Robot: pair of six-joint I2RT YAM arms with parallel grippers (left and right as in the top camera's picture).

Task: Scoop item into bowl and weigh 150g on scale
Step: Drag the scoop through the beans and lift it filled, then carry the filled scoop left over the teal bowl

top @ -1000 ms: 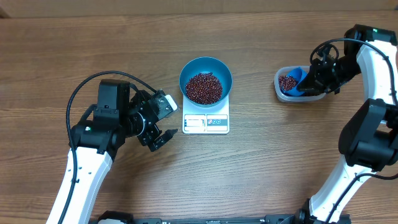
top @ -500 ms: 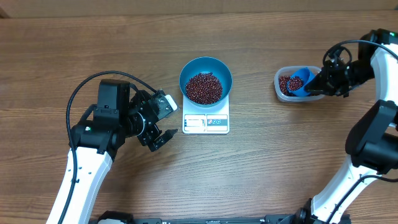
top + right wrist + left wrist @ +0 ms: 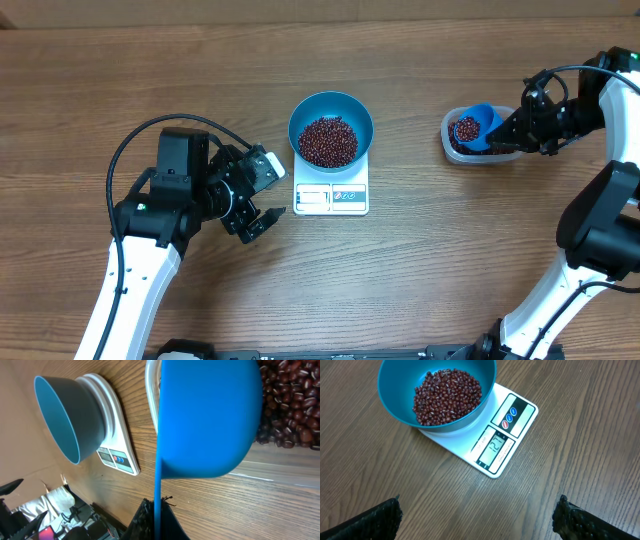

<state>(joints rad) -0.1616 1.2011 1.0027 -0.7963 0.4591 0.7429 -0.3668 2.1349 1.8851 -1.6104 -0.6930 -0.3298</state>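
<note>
The teal bowl (image 3: 345,103) stands on the white scale (image 3: 331,197) at the table's middle, with a heap of red-brown beans (image 3: 327,141) inside. My left gripper (image 3: 262,218) hovers open to the scale's left. In its wrist view the bowl (image 3: 395,390), beans (image 3: 447,396) and scale (image 3: 505,435) lie ahead of the wide-apart gripper (image 3: 480,512). My right gripper (image 3: 515,128) is shut on the flat handle of a blue scoop (image 3: 480,122), which holds beans over a clear tub (image 3: 500,158). In the right wrist view the scoop (image 3: 210,420) fills the frame above the gripper (image 3: 158,510).
The clear tub (image 3: 280,467) holds more beans (image 3: 285,405) to the scale's right, well in from the table's edge. The bowl (image 3: 65,415) and scale (image 3: 112,445) show to the scoop's left in the right wrist view. Bare wood lies between scale and tub.
My right gripper has drawn a little to the right and turned the scoop, which now carries beans above the tub. The left arm has not moved.
</note>
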